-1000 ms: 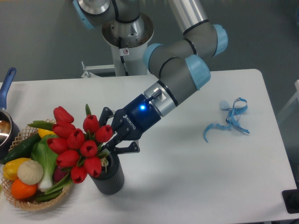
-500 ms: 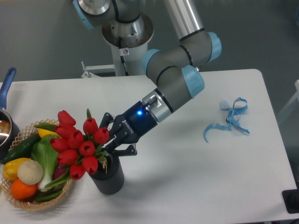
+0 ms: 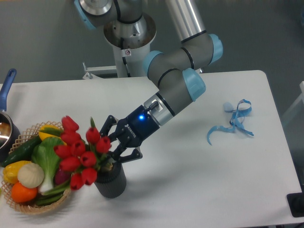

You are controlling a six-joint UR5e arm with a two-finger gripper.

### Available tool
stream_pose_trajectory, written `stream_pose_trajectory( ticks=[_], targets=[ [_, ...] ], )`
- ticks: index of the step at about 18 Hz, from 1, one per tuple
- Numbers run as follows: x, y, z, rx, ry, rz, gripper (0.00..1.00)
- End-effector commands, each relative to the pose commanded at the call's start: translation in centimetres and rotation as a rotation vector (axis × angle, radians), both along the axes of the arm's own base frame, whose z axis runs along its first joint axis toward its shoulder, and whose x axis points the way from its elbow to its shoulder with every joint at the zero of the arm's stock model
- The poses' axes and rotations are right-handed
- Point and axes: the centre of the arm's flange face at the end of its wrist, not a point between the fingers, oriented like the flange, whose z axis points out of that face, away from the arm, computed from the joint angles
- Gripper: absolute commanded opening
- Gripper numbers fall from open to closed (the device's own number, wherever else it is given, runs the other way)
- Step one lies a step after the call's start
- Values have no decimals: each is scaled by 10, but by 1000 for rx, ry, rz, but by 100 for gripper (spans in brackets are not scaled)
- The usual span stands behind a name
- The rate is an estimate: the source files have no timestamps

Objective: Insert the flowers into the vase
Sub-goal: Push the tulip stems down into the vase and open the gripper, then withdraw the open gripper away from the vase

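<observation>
The tool [image 3: 113, 147] reaches down and to the left from the arm, its dark fingers [image 3: 110, 124] spread fairly wide on either side of the green stems. The lower finger lies just above the vase mouth. Whether either finger touches the stems cannot be told, since leaves and blooms hide the contact.

The flowers [image 3: 80, 152] fan out to the left of the tool, red heads tilted up and away from it, with the stems running down into the vase [image 3: 110, 183] directly below the fingertips (the blooms look slightly blurred). The lowest heads hang over the vase's left rim. The vase stands upright on the bench [image 3: 190, 180], dark and ribbed, its mouth mostly covered by stems and leaves.

Further left of the tool, beyond the blooms, sits a wicker basket [image 3: 28, 208] of vegetables, and some tulip heads overlap it in view. At the far left edge is a pot [image 3: 4, 130] with a blue handle, partly cut off by the frame.

Well off to the right of the tool, on the other side of the arm, a curly blue ribbon [image 3: 232, 121] lies flat on the bench. A blue light glows on the wrist just behind the tool.
</observation>
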Motion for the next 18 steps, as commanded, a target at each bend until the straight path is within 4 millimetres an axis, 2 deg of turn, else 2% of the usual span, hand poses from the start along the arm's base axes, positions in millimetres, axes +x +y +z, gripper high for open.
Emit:
stream_pose_trajectory(
  ticks=[6,15,18],
  targets=[
    [-8,-11,-3,-6,-9,23,94],
    [-25,-35,17,8,15,77,100],
    [-41,-50,22,14,25,112,100]
  ],
)
